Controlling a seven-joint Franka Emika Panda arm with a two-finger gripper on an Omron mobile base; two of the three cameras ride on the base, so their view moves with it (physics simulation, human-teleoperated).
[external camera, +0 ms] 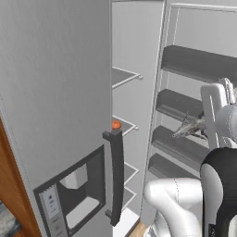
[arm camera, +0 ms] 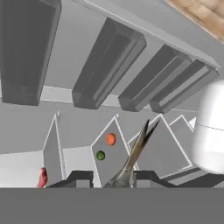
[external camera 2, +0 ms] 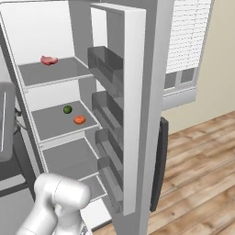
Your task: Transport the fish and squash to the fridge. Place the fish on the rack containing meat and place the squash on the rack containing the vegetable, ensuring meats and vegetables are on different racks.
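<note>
My gripper (arm camera: pixel 114 179) is shut on the fish (arm camera: pixel 136 151), a slender grey-silver body whose forked tail points away from the hand. From the left base view the fish (external camera: pixel 186 129) sticks out of the gripper (external camera: pixel 202 124) in front of the open fridge (external camera: pixel 55 92) door bins. The orange squash (external camera 2: pixel 79 120) lies on the middle rack beside a small green vegetable (external camera 2: pixel 67 109). A red piece of meat (external camera 2: pixel 48 60) rests on the rack above. In the hand view the squash (arm camera: pixel 111 139), green vegetable (arm camera: pixel 100 155) and meat (arm camera: pixel 42 177) lie beyond the fish.
The fridge's right door (external camera 2: pixel 137 114) stands open, with several dark bins (external camera 2: pixel 108 64) on its inner side. The left door carries a dispenser panel (external camera: pixel 74 194) and a dark handle (external camera: pixel 116 176). Lower racks (external camera 2: pixel 69 158) are bare. Wooden floor (external camera 2: pixel 202 160) lies to the right.
</note>
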